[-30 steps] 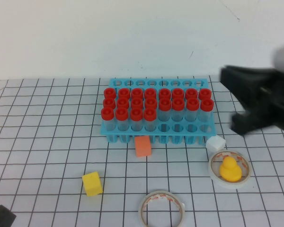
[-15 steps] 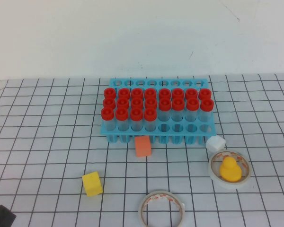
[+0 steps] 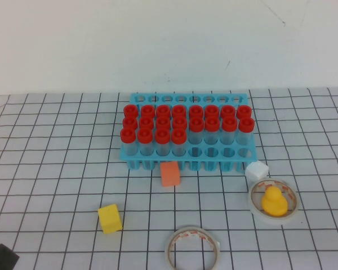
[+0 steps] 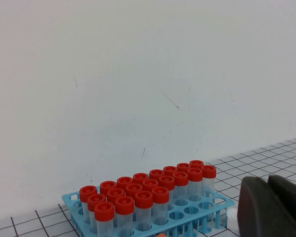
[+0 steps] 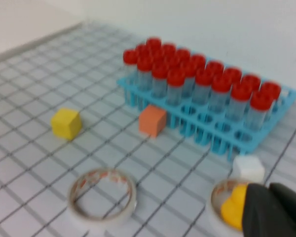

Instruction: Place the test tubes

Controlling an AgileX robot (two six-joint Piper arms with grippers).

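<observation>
Apparently no tube is in hand at this moment: the left fingers (image 4: 272, 210) are pressed together with nothing between them, and the right fingers (image 5: 275, 213) are likewise closed and empty. Both pairs are well apart from the blue rack (image 3: 188, 156), which stands ahead of them, beyond the fingertips. The red-capped test tubes (image 3: 179, 125) all stand upright in that rack; none lies loose on the worktop (image 3: 50, 169). The two middle rows are full. The row nearest the fingers holds four tubes at the robot's left end and has four open holes (image 3: 221, 151) to their right. The farthest row is bare. Between the right fingers and the rack lie a tape roll (image 3: 290, 194) with a yellow duck (image 3: 274, 201) inside it and a white cube (image 3: 257, 170). An orange cube (image 3: 169, 174) rests just in front of the rack.

My judgement is that this is a gap between placements, or the end of the job. A next move would call for opening the fingers, fetching a tube from somewhere not shown, and lowering it upright into an open hole, clear of the neighbouring caps.
</observation>
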